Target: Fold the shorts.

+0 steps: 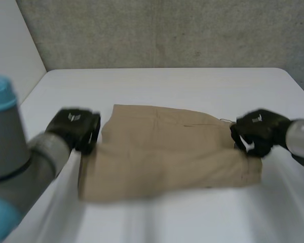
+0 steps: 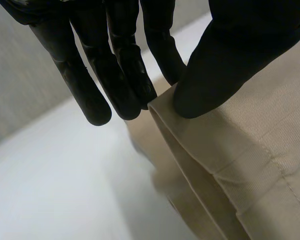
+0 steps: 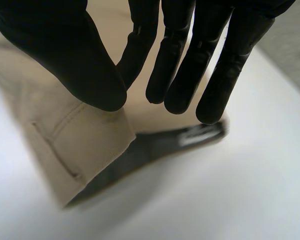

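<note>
Tan shorts lie spread across the white table, folded over on themselves. My left hand is at their left edge. In the left wrist view its thumb presses down on a hemmed corner of the shorts with the fingers just past the edge, pinching it. My right hand is at the right edge. There the thumb sits on the tan cloth and the fingers reach behind it, holding the edge raised so the dark inner side shows.
A grey concrete wall runs behind the table's far edge. Bare white tabletop lies beyond the shorts and in front of them.
</note>
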Robot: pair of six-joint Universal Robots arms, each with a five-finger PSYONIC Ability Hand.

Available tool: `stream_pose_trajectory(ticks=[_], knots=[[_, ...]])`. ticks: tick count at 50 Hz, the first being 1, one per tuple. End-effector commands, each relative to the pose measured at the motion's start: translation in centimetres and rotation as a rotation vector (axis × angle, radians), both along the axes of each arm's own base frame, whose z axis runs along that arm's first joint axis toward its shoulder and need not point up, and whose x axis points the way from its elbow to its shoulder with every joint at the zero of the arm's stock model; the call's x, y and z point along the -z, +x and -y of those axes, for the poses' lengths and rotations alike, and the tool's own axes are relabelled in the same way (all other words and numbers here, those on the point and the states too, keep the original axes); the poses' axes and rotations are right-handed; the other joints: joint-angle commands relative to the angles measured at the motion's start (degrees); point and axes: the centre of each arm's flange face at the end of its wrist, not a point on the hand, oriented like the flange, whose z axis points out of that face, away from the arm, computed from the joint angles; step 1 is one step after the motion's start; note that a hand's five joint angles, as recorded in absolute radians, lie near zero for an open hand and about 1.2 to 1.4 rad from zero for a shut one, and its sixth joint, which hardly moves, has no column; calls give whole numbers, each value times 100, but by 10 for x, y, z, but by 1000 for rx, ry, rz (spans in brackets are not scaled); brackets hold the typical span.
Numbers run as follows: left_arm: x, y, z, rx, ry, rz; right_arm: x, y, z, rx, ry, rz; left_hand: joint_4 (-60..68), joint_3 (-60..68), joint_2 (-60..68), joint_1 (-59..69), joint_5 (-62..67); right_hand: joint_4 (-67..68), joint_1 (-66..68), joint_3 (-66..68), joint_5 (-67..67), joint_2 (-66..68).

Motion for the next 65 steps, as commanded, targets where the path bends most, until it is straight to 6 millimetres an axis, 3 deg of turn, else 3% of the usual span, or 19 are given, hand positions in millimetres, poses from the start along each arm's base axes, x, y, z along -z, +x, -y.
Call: stream_pose_trajectory(ticks=[1, 7, 11, 17, 20, 21, 24, 25, 29, 32, 34, 39, 49, 55, 59, 65], knots=[[10, -38, 80, 5, -156, -20, 7, 25, 46, 132, -143, 45, 1156, 1169, 1128, 1448, 1453, 1178, 2464, 1241, 1312, 1239], [43, -55, 138, -10, -228, -9, 27, 49, 84, 179, -295, 59, 1156, 1169, 1128, 1448, 1453, 1178, 2464, 1241, 1312, 1239], [64, -66, 162, 0, -307, -8, 50, 55, 100, 185, -303, 54, 1156, 1169, 1128, 1448, 1453, 1178, 2464, 1241, 1312, 1239], [84, -80, 182, 44, -429, 3, 77, 64, 113, 182, -325, 50, 1156, 1169, 1128, 1448, 1453, 1178, 2464, 1241, 1312, 1239], [88, -81, 187, 40, -459, 4, 76, 63, 114, 196, -329, 59, 1156, 1169, 1128, 1448, 1453, 1178, 2464, 1241, 1312, 1239], [88, -81, 187, 41, -461, 3, 72, 64, 113, 202, -332, 66, 1156, 1169, 1128, 1448, 1453, 1178, 2464, 1241, 1312, 1239], [91, -82, 185, 48, -450, 7, 57, 63, 111, 216, -340, 103, 1156, 1169, 1128, 1448, 1453, -2273, -987, -2210, -2139, -2212], [91, -82, 184, 50, -448, 7, 43, 63, 109, 226, -338, 153, 1156, 1169, 1128, 1448, 1453, -2431, -1145, -2368, -2297, -2370], [97, -82, 177, 57, -423, 17, 18, 56, 104, 270, -263, 311, 1156, 1169, 1128, 1448, 1453, -2433, -1147, -2369, -2299, -2372], [93, -81, 172, 61, -416, 20, 8, 51, 103, 268, -189, 397, 1156, 1169, 1128, 1448, 1453, -2416, -1130, -2353, -2282, -2355], [87, -79, 168, 61, -416, 20, 7, 36, 108, 296, -110, 453, 1156, 1169, 1128, 1448, 1453, -2399, -1113, -2336, -2265, -2338], [79, -77, 164, 60, -421, 16, 21, 29, 114, 323, 30, 531, 1156, 1169, 1128, 1448, 1453, -2399, -1113, -2336, -2265, -2338], [78, -77, 164, 57, -421, 13, 76, 30, 120, 371, 201, 507, 1156, 1169, 1128, 1448, 1453, -3408, -2123, -3345, -3274, -3347], [79, -77, 163, 59, -421, 15, 85, 33, 119, 368, 219, 499, 1156, 1169, 1128, 1448, 1453, -3207, -1921, -3144, -3073, -3146], [77, -77, 164, 60, -426, 12, 87, 38, 120, 358, 217, 500, 1156, 1169, 1128, 1448, 1453, 1167, 2453, 1231, 1301, 1228], [72, -77, 169, 55, -455, -1, 76, 41, 128, 332, 110, 508, 1156, 1169, 1128, 1448, 1453, 1178, 2464, 1241, 1312, 1239]])
